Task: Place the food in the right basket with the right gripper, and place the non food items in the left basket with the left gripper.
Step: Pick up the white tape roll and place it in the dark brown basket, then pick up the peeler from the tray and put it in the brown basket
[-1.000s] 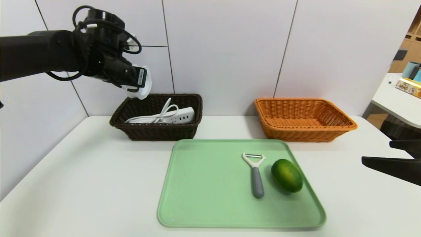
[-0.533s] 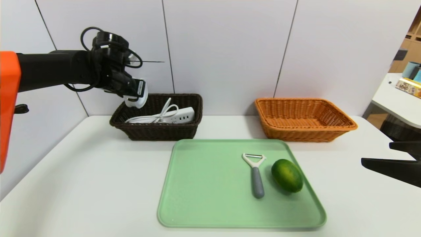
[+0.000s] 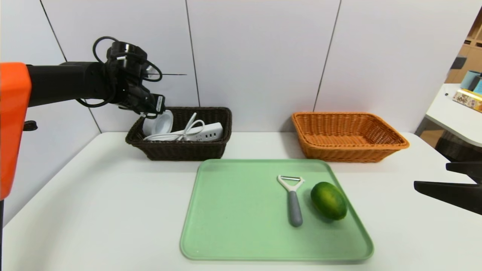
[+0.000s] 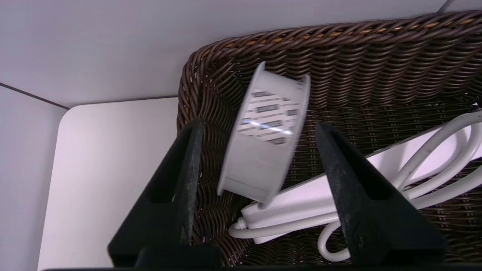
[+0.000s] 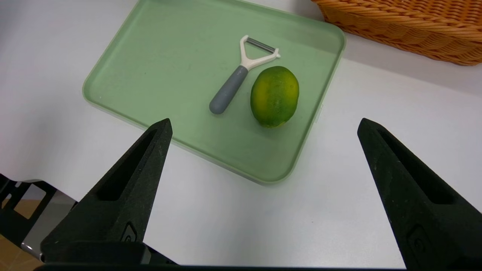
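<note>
White spool (image 4: 256, 162) inside the dark basket (image 3: 180, 150), by its left edge, between the spread, non-pinching fingers of the left gripper (image 4: 260, 126). Keep those 2 fingers wide, then rise straight up, clear of spool, rim and the looped cord of the power strip (image 3: 211, 132). Next, probably, reach for the peeler (image 3: 294, 207), left of the green fruit (image 3: 328, 201) near the tray's (image 3: 226, 259) right edge; take care not to nudge the fruit. Right gripper (image 5: 265, 122) idle beside the tray's near right corner, fingers spread, ready for a later carry to the orange basket (image 3: 346, 152). Hard to tell: whether spool and strip touch. Hidden: spool's underside. Cut off in the head view: most of the right arm.
</note>
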